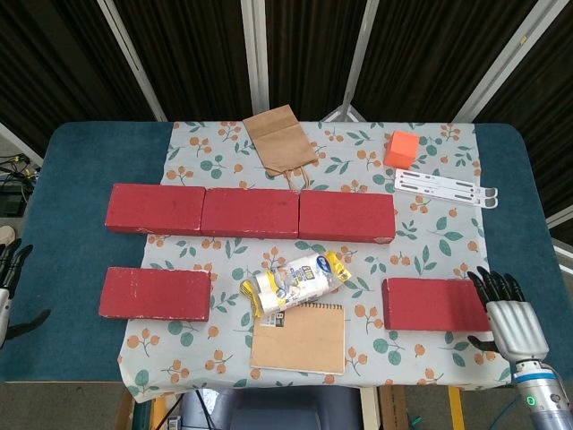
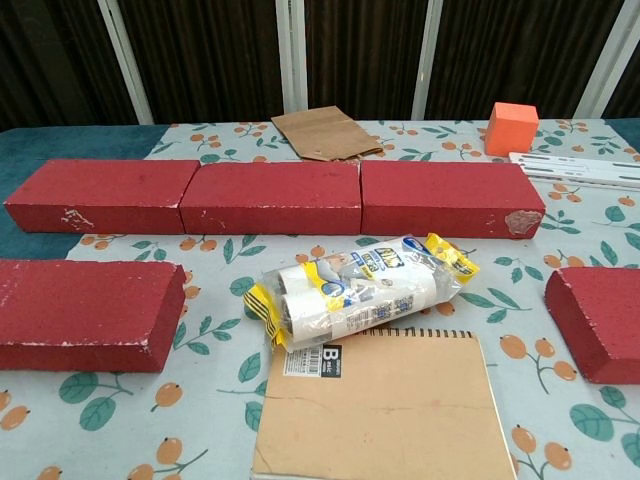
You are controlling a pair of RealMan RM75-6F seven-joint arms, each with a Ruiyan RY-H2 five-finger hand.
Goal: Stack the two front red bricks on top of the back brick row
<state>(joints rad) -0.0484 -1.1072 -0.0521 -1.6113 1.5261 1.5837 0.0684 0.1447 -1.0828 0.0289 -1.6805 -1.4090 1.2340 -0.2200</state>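
Note:
Three red bricks form the back row (image 1: 251,212) across the middle of the table, also seen as the back row (image 2: 275,196) in the chest view. The front left brick (image 1: 155,293) lies flat near the table's front left; the front left brick (image 2: 85,313) shows in the chest view too. The front right brick (image 1: 437,304) lies at the front right, cut off as the front right brick (image 2: 602,320) in the chest view. My right hand (image 1: 508,321) hovers at that brick's right end, fingers spread, holding nothing. My left hand (image 1: 11,291) shows only at the far left edge, fingers apart and empty.
A plastic-wrapped pack of rolls (image 1: 294,280) and a brown notebook (image 1: 299,337) lie between the front bricks. A paper bag (image 1: 280,140), an orange cube (image 1: 402,149) and a white strip (image 1: 445,188) sit behind the row. The flowered cloth (image 1: 421,242) covers the blue table (image 1: 67,170).

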